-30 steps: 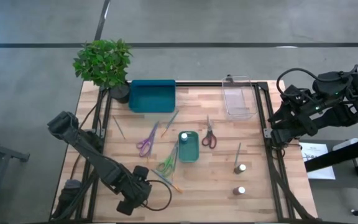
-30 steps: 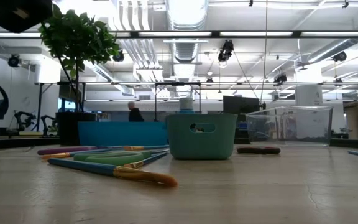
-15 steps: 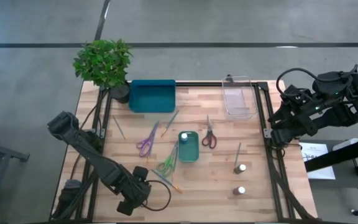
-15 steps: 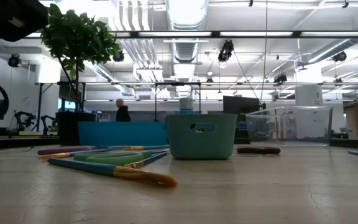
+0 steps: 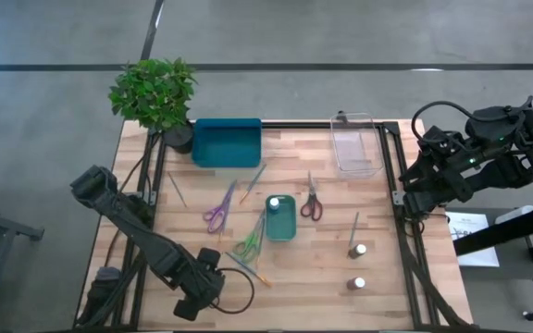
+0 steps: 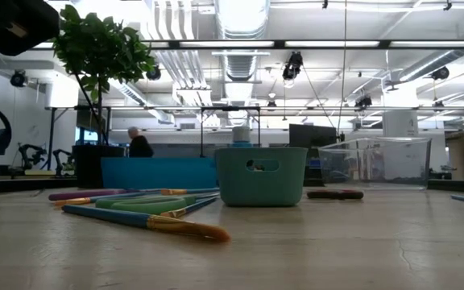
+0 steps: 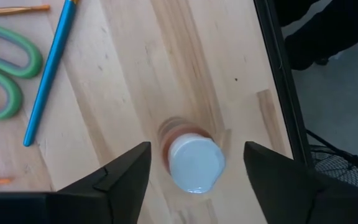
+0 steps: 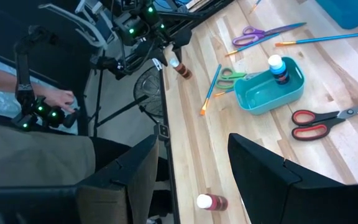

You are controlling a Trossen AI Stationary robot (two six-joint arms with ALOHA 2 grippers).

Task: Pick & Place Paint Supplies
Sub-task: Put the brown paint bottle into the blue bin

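Observation:
A white-capped paint pot (image 7: 194, 167) stands upright on the wood near the table's near left corner. My left gripper (image 7: 197, 148) hangs open above it, pointing steeply down, one finger on either side and clear of it. The high view hides this pot under my left gripper (image 5: 200, 287). Two more pots (image 5: 357, 251) (image 5: 357, 283) stand at the near right, and another pot (image 5: 273, 202) sits in the small teal bin (image 5: 283, 229). Purple scissors (image 5: 218, 207), green scissors (image 5: 248, 242), red scissors (image 5: 311, 202) and thin brushes (image 5: 253, 178) lie mid-table. My right gripper (image 8: 192, 146) waits open, high, beyond the table's right edge.
A large teal tray (image 5: 227, 141) and a clear tray (image 5: 354, 143) stand along the far edge, with a potted plant (image 5: 155, 92) at the far left corner. A blue brush (image 7: 50, 68) lies beside the green scissors. A person's hand (image 8: 53, 99) shows beyond the table.

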